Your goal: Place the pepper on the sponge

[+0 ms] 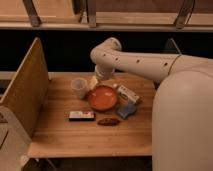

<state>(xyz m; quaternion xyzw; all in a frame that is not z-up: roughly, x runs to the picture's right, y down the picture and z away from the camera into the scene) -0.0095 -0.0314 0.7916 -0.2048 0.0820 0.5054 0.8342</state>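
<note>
The pepper [108, 121] is a small dark reddish-brown pod lying on the wooden table [60, 135], just in front of the orange plate [102, 97]. The blue-grey sponge [126, 110] sits right of the pepper, at the plate's front right edge, a little apart from the pod. My white arm [140, 62] reaches in from the right and bends down at the table's far side. The gripper [95, 82] hangs there, behind the plate and beside a white cup, well away from the pepper and the sponge.
A white cup [79, 87] stands left of the plate. A white box with dark markings [129, 94] lies behind the sponge. A white-topped block with a black lower edge lies left of the pepper. A wooden panel [25, 90] walls the table's left side.
</note>
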